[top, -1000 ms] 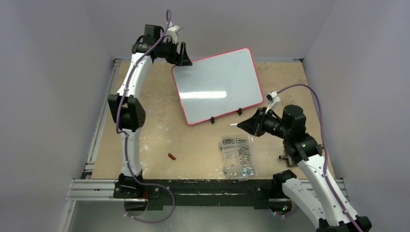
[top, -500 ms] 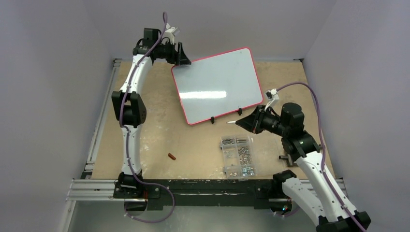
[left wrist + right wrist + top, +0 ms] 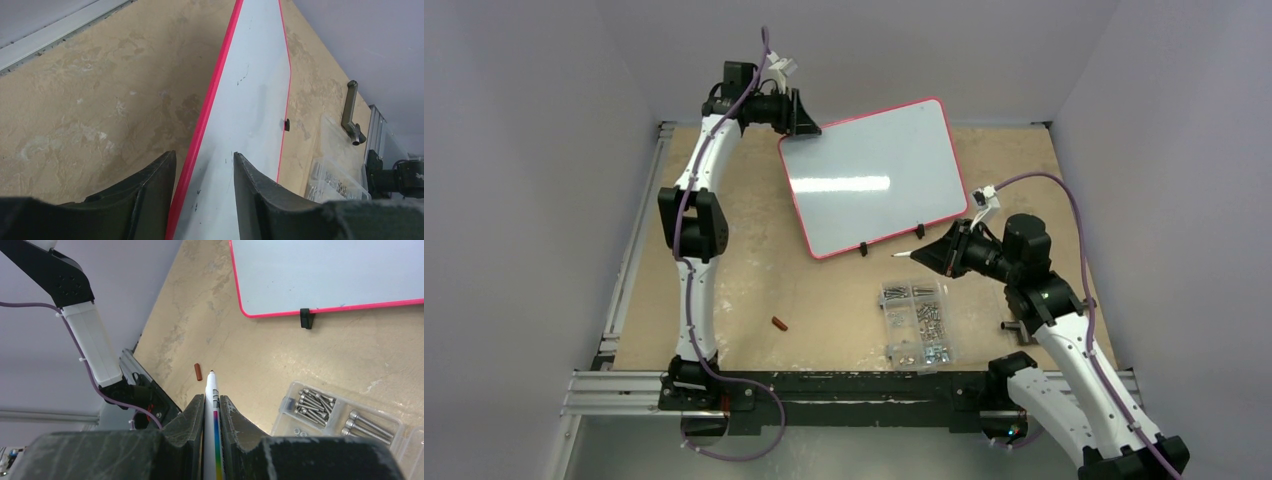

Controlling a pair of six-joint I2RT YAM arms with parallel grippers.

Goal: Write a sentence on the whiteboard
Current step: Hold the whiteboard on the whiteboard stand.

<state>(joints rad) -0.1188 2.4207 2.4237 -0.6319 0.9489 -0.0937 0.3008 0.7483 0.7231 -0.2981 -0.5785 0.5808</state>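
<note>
Tan table (image 3: 724, 260), blank board (image 3: 874, 175) just ahead of right gripper (image 3: 929, 256), which pinches a marker (image 3: 211, 390) and has edged nearer; left gripper (image 3: 204, 165) straddles its corner, clamp unclear; writing unstarted.

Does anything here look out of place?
A small reddish-brown cap-like piece lies loose on the table, left of the screw box, away from the marker in the right gripper. The whiteboard sits askew to the table edges.
</note>
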